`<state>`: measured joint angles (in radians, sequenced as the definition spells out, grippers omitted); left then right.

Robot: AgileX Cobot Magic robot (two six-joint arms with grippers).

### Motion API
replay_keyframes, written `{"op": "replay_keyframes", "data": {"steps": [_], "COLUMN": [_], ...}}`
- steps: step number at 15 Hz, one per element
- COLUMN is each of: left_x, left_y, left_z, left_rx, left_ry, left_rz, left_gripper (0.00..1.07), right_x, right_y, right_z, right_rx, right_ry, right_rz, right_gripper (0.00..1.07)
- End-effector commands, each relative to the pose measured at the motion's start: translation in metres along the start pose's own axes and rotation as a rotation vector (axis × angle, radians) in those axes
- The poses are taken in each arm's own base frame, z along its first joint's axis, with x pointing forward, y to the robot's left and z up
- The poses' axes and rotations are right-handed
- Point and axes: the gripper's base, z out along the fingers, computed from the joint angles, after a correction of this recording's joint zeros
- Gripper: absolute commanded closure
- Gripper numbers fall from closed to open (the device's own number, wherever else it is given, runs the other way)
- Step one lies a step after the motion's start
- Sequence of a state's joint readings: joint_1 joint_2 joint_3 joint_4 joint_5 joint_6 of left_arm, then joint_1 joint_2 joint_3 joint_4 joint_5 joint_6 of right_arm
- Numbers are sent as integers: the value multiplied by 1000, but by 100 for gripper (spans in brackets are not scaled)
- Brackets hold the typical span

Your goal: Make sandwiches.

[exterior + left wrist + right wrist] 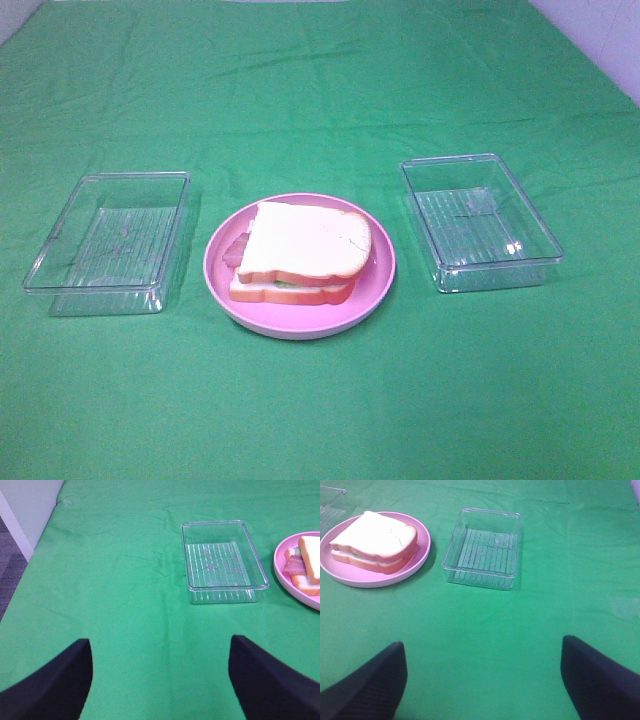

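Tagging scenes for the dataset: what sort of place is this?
Likely a lab tabletop for manipulation demos, not a kitchen: green cloth covering the table, toy sandwich on a pink plate, empty clear bins either side.

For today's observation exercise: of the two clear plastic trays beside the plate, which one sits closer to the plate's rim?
The left clear tray: its long side nearly touches the pink plate, while the right clear tray stands clearly apart across green cloth.

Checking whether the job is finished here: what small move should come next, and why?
Probably none beyond keeping both arms back: the sandwich already sits stacked on the pink plate, both clear trays look empty, and the left pincer and right pincer are open, holding nothing.
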<state>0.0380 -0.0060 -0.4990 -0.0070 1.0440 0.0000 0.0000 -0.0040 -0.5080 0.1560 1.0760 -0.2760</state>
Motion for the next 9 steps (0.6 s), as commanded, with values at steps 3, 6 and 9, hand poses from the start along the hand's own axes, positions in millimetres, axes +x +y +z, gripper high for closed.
{"op": "replay_keyframes", "data": {"steps": [3, 6, 9], "left_x": [1, 1, 1], "left_y": [-1, -1, -1], "left_z": [-2, -2, -2], "left_rx": [5, 5, 5], "left_ry": [-28, -28, -28], "left_rz": [-7, -7, -7], "left_gripper": [34, 34, 34], "right_x": [0, 0, 0], "right_y": [0, 0, 0], "right_z": [1, 1, 1], "right_rx": [4, 4, 4], "right_ry": [-4, -4, -4], "right_rz": [1, 1, 1], "right_gripper": [30, 30, 30]}}
